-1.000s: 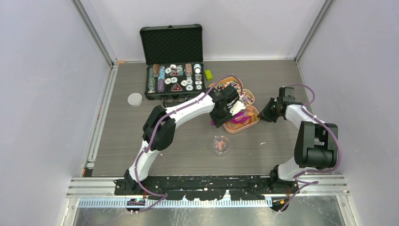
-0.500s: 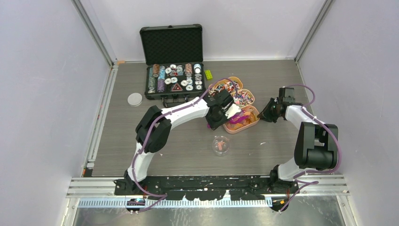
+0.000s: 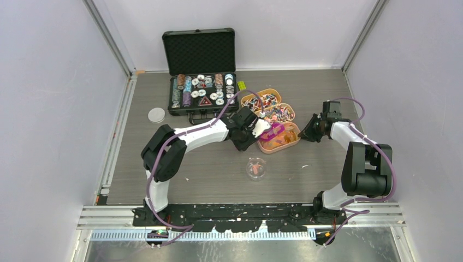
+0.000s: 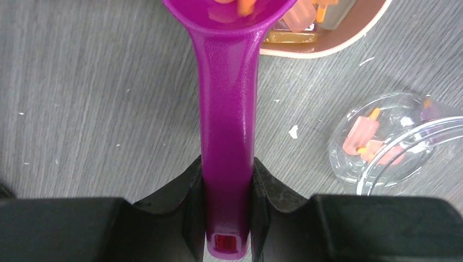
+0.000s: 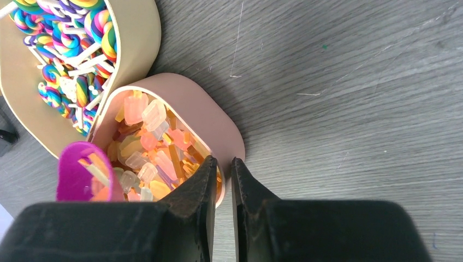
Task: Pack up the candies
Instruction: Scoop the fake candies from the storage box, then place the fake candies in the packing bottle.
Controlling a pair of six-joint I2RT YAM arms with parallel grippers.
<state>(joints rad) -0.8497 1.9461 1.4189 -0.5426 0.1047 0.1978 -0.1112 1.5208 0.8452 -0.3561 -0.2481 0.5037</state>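
Observation:
My left gripper (image 4: 227, 174) (image 3: 255, 132) is shut on the handle of the magenta scoop (image 4: 226, 103) (image 3: 271, 131). The scoop's bowl hangs over the back-left edge of the pink tray (image 3: 297, 141) (image 4: 333, 43) with a few orange candies (image 4: 240, 6) in it. Several pink, orange and yellow candies (image 5: 153, 142) fill that tray. My right gripper (image 5: 223, 166) (image 3: 306, 135) is shut on the tray's right rim (image 5: 218, 117), one finger inside and one outside. A small clear dish (image 3: 256, 168) (image 4: 382, 144) holding a few pink candies stands just in front of the tray.
Two beige tray sections behind the pink one hold striped lollipops (image 5: 65, 43) (image 3: 267, 103). An open black case (image 3: 201, 90) with rows of poker chips stands at the back left, with a yellow-green block (image 3: 241, 85) beside it. A round white lid (image 3: 156, 114) lies left.
My left arm has moved a little to the left and down, with the scoop's bowl now over the tray's back-left edge. The right gripper has stayed on the rim.

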